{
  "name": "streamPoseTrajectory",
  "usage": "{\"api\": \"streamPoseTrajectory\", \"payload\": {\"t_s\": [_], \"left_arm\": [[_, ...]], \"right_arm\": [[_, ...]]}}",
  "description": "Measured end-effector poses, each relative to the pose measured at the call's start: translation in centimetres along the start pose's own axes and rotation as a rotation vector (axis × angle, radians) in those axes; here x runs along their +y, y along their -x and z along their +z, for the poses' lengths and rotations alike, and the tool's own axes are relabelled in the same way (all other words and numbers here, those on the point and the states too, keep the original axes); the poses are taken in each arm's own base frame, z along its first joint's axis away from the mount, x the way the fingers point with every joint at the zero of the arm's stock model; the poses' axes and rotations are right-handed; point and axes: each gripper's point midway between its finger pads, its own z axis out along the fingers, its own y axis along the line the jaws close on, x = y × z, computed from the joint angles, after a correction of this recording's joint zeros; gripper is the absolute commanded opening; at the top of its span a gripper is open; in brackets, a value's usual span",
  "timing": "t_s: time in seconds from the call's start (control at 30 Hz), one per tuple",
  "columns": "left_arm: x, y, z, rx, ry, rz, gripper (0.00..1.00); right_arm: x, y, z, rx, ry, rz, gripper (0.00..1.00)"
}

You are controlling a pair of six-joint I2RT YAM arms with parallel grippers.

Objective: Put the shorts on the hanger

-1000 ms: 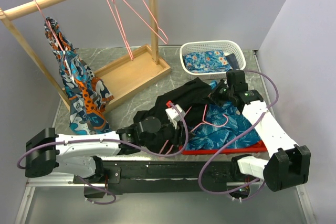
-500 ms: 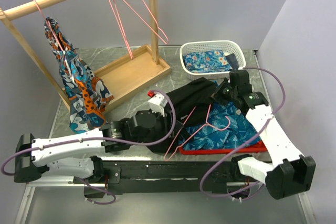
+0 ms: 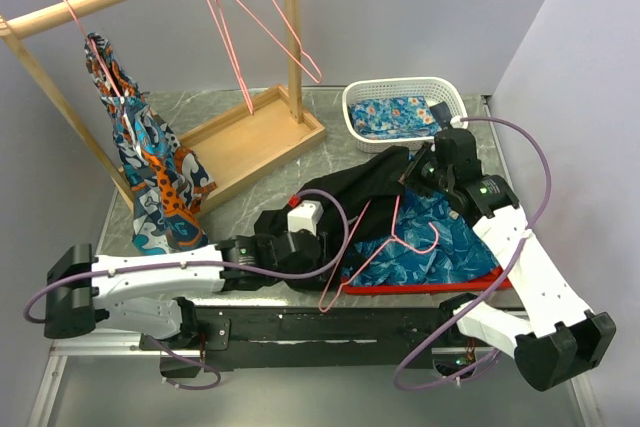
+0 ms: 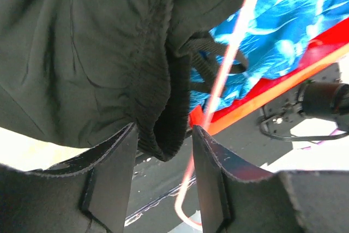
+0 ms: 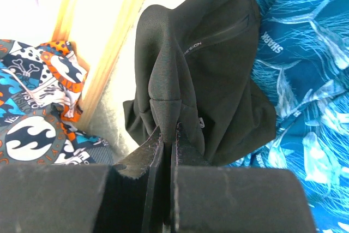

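Note:
The black shorts [image 3: 360, 182] lie crumpled from the table onto the red tray. My right gripper [image 3: 415, 172] is shut on a pinched fold at their far right end; the right wrist view shows this fold [image 5: 166, 85] rising out of the closed right gripper [image 5: 168, 132]. The pink wire hanger [image 3: 385, 237] lies across the shorts and the blue cloth. In the left wrist view my left gripper [image 4: 163, 135] stands open around the shorts' ribbed waistband [image 4: 163, 96]. The band rests against one finger, and the hanger wire [image 4: 229, 64] runs just inside the other.
A blue patterned cloth [image 3: 440, 247] fills the red tray [image 3: 420, 285]. A white basket [image 3: 400, 107] of cloth stands at the back right. The wooden rack [image 3: 250, 142] on the left carries pink hangers [image 3: 240, 37] and an orange-and-blue garment [image 3: 150, 167].
My left gripper has opened wider and has come back to the shorts' near edge. The right gripper has lifted its end of the shorts higher. The hanger has slid nearer.

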Motion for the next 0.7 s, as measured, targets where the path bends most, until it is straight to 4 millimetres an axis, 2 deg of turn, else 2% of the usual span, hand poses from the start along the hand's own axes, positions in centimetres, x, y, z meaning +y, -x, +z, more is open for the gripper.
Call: {"api": "streamPoseTrajectory", "payload": {"t_s": [0.17,0.23,0.27,0.33,0.37,0.5,0.7], "left_arm": [[1.2,-1.4,1.6,0.029,0.076,0.011,0.46],[1.9,-1.4,2.2,0.015,0.114,0.006,0.31],[2.1,-1.4,2.3,0.005,0.126,0.003,0.16],[2.2,-0.9,2.5,-0.020,0.132,-0.009,0.03],[2.1,-0.7,2.5,-0.030,0.132,-0.012,0.01],[2.1,-0.5,2.4,-0.044,0.129,-0.018,0.01],[1.4,0.6,0.2,-0.088,0.054,-0.058,0.01]], "right_arm": [[0.7,0.4,-0.8,-0.012,0.002,-0.015,0.00],[1.0,0.7,-1.0,-0.019,0.005,-0.017,0.00],[1.1,0.8,-1.2,-0.024,0.004,-0.017,0.00],[1.2,1.0,-1.3,-0.031,0.001,-0.018,0.00],[1.1,1.1,-1.4,-0.036,-0.008,-0.017,0.00],[0.9,2.2,-1.8,-0.067,-0.055,-0.014,0.00],[3.0,5.2,-2.3,-0.105,-0.083,-0.008,0.00]]}}
